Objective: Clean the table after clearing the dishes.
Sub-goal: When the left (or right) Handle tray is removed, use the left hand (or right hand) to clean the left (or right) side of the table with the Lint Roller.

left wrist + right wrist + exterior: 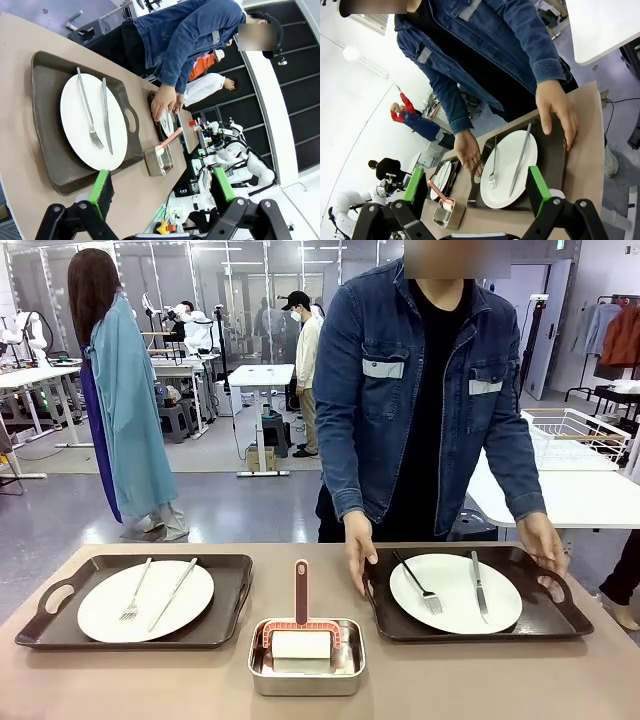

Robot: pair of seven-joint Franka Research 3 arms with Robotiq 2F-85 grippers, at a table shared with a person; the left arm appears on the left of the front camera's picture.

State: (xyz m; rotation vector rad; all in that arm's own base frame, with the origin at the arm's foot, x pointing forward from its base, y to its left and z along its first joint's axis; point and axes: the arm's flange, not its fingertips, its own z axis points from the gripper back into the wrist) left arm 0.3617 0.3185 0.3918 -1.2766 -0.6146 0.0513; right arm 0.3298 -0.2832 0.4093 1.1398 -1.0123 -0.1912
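Observation:
On the tan table (450, 680) stand two dark brown handled trays. The left tray (225, 590) carries a white plate (100, 610) with a fork and a knife. The right tray (545, 615) holds a like plate (455, 590), and the person's hands (358, 550) grip both its handles. My left gripper (162, 187) hangs open above the table's edge, looking at the left tray (50, 150) and plate (72, 115). My right gripper (476, 185) is open short of the right tray (552, 160) and plate (506, 165), facing them; the person's hand (557, 112) lies on that tray's rim.
A small steel pan (307, 670) sits at the front middle between the trays, holding a red-handled wiper with a white pad (301, 625). White tables, other people and a wire basket stand beyond the far edge.

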